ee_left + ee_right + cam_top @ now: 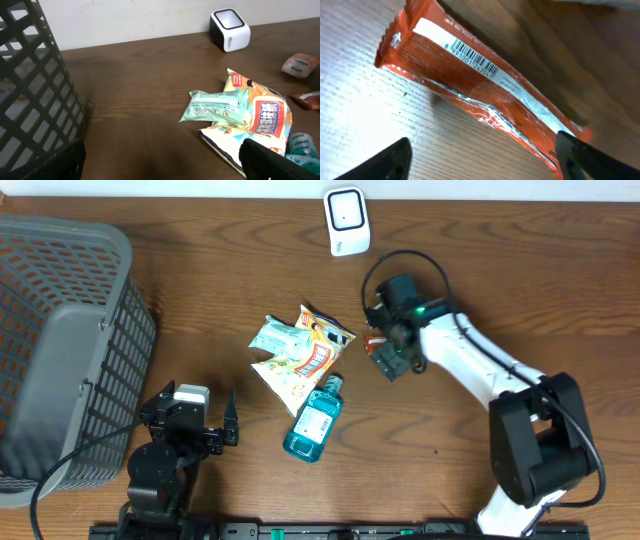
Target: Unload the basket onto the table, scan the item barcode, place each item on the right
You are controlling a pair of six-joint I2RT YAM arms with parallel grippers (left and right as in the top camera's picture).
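An orange-red snack packet (485,95) lies flat on the wood table, its white strip and barcode (472,56) facing up. My right gripper (480,160) hangs just over it, open, with nothing between its fingers (385,162); the right finger overlaps the packet's near end. From overhead, the packet (375,344) peeks out beside the right gripper (388,360). The white barcode scanner (346,220) stands at the table's far edge, also seen in the left wrist view (229,29). My left gripper (205,432) rests open and empty at the near left.
A grey mesh basket (60,330) fills the left side. A snack bag (312,350), a green wipes pack (275,337) and a blue bottle (314,420) lie mid-table. A small tan packet (300,65) shows at the right of the left wrist view.
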